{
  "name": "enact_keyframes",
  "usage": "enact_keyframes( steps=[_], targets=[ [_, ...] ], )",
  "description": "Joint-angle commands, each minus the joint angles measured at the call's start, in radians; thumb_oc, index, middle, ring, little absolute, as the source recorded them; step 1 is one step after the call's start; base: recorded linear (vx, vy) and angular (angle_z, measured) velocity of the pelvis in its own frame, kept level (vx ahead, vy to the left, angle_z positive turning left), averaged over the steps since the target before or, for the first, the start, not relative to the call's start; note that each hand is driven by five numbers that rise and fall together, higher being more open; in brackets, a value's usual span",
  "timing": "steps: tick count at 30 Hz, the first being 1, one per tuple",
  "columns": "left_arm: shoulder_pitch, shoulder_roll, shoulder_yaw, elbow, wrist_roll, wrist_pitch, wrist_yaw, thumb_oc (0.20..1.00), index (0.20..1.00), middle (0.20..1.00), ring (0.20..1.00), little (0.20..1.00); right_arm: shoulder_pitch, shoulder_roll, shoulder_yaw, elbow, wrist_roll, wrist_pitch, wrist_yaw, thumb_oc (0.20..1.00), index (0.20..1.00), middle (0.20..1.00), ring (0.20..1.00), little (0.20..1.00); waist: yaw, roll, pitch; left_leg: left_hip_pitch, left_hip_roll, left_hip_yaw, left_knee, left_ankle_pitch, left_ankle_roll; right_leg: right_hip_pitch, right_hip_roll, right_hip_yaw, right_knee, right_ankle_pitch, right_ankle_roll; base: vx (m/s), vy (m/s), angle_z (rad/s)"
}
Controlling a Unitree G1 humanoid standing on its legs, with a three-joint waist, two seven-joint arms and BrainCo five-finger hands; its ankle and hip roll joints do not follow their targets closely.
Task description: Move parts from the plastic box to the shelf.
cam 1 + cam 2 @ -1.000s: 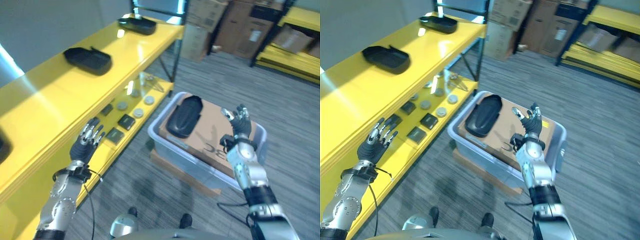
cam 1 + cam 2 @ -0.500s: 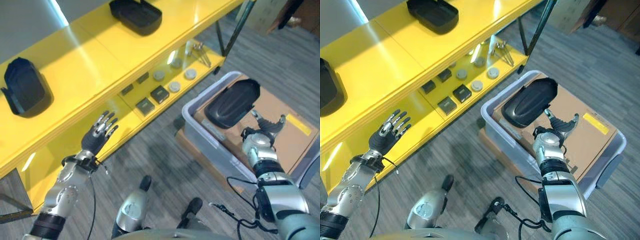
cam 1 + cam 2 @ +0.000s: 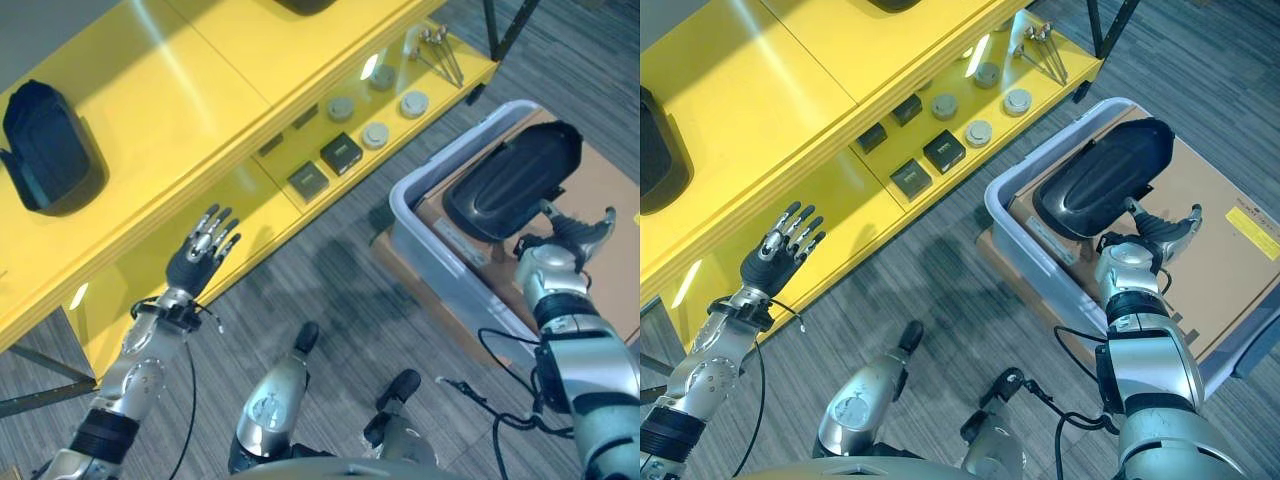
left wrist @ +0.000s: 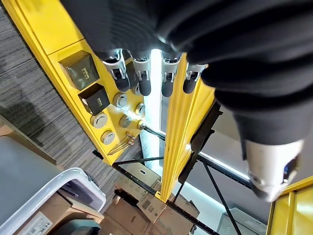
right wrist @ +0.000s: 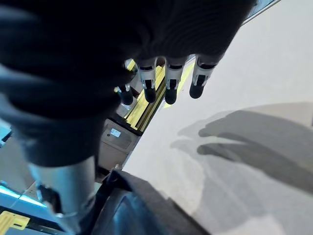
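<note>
A grey plastic box (image 3: pixel 432 196) stands on the floor at the right, lined with brown cardboard (image 3: pixel 607 188). One long black moulded part (image 3: pixel 514 180) lies in it at the shelf side. My right hand (image 3: pixel 577 231) hovers open over the cardboard, right beside that part's near end; its fingers (image 5: pixel 168 84) are straight above the cardboard (image 5: pixel 259 83), with the part (image 5: pixel 142 210) beside the thumb. My left hand (image 3: pixel 203 254) is raised and open in front of the yellow shelf (image 3: pixel 200 80), holding nothing. Another black part (image 3: pixel 50 142) rests on the top board at the left.
The lower shelf board carries small dark boxes (image 3: pixel 341 153), round grey discs (image 3: pixel 376 133) and metal tools (image 3: pixel 440 52). A further black part (image 3: pixel 892 4) lies at the far end of the top board. Grey carpet floor (image 3: pixel 330 290) separates shelf and box.
The whole picture has shifted, so the camera has moved. Both hands stay open, the right one still beside the black part in the box.
</note>
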Motion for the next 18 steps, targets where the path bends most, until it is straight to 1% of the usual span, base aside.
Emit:
enact_keyframes(
  steps=[1,7,8,9,10,13,18],
  targets=[
    [0.020,0.028,0.004,-0.041,-0.014,-0.071,-0.007,1.000,1.000,1.000,1.000,1.000,-0.043,-0.067,0.111,-0.020,-0.063,-0.013,0.004,1.000,1.000,1.000,1.000,1.000,0.014,-0.010,-0.029,-0.064,0.015,-0.040,0.006,-0.018,0.037,-0.037,-0.094,0.051,0.094,-0.075,0.094,0.00,0.000,0.00],
    [0.005,0.041,-0.002,-0.013,-0.025,-0.086,-0.031,1.000,1.000,1.000,1.000,1.000,-0.091,-0.053,0.167,0.010,-0.106,0.050,0.008,1.000,1.000,1.000,1.000,1.000,0.028,-0.018,-0.009,-0.088,0.008,-0.042,0.011,-0.016,0.041,-0.041,-0.093,0.049,0.083,-0.069,0.095,0.00,0.007,0.06],
    [0.004,0.041,-0.003,-0.012,-0.026,-0.087,-0.032,1.000,1.000,1.000,1.000,1.000,-0.094,-0.052,0.170,0.014,-0.109,0.052,0.006,1.000,1.000,1.000,1.000,1.000,0.029,-0.018,-0.009,-0.090,0.008,-0.042,0.012,-0.016,0.042,-0.042,-0.093,0.049,0.082,-0.069,0.094,-0.01,-0.010,0.12],
    [-0.001,0.041,-0.007,-0.007,-0.026,-0.091,-0.038,1.000,1.000,1.000,1.000,1.000,-0.102,-0.045,0.187,0.028,-0.122,0.080,0.003,1.000,1.000,1.000,1.000,1.000,0.032,-0.020,-0.003,-0.097,0.006,-0.044,0.016,-0.016,0.042,-0.044,-0.092,0.050,0.082,-0.068,0.094,-0.01,-0.016,0.08],
    [-0.004,0.041,-0.008,-0.005,-0.025,-0.091,-0.040,1.000,1.000,1.000,1.000,1.000,-0.103,-0.042,0.194,0.041,-0.117,0.092,0.003,1.000,1.000,1.000,1.000,1.000,0.035,-0.021,0.000,-0.099,0.005,-0.044,0.019,-0.016,0.042,-0.044,-0.093,0.049,0.082,-0.067,0.094,0.00,-0.027,0.05],
    [-0.009,0.042,-0.017,0.000,-0.031,-0.092,-0.049,1.000,1.000,1.000,1.000,1.000,-0.103,-0.042,0.202,0.087,-0.100,0.094,0.010,1.000,1.000,1.000,1.000,1.000,0.040,-0.024,0.006,-0.106,0.005,-0.045,0.024,-0.018,0.042,-0.041,-0.092,0.045,0.079,-0.067,0.094,0.00,0.000,0.00],
    [-0.017,0.042,-0.024,0.012,-0.033,-0.103,-0.056,1.000,1.000,1.000,1.000,1.000,-0.102,-0.042,0.214,0.104,-0.118,0.113,0.010,1.000,1.000,1.000,1.000,1.000,0.042,-0.029,0.020,-0.122,0.003,-0.048,0.033,-0.017,0.043,-0.045,-0.090,0.045,0.078,-0.066,0.093,0.00,0.000,0.00]
  ],
)
